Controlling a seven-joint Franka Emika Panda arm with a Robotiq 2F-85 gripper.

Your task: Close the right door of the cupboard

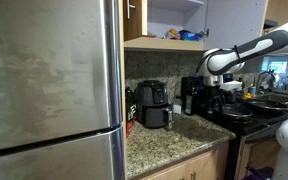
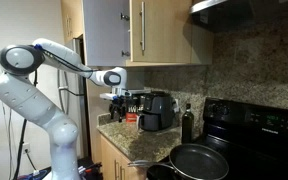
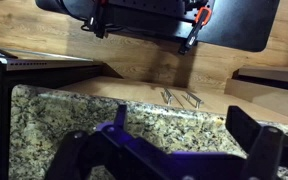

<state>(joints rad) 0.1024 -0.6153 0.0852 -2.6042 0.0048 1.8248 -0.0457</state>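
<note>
1. One speckled granite counter (image 1: 174, 140) runs between a tall brushed-steel fridge (image 1: 44, 80) and a black stove (image 2: 254, 130) in a home kitchen. The same mottled stone covers the wall behind.
2. A rounded black air fryer (image 2: 156, 110) and a dark bottle (image 2: 188, 123) stand on the counter. A round black frying pan (image 2: 199, 160) lies on the stove, under a range hood (image 2: 244, 10).
3. Above the counter, the light-wood cupboard (image 1: 169, 44) stands open. An exterior view shows its white interior and a shelf holding small items too small to make out.
4. The right door (image 2: 104, 30), a tall flat panel, is swung out from the cupboard. Its smooth, pale grey-white inner face shows in one exterior view. The narrower wood door (image 1: 134, 15) on the cupboard's other side carries a slim metal bar handle.
5. The white robot arm (image 2: 44, 60), with rounded joints, reaches out over the counter, lower than the open door.
6. The black claw (image 2: 117, 96) hangs above the counter near the air fryer, apart from the door. In the wrist view its jaws are spread wide with nothing between them, and speckled stone lies below.
</note>
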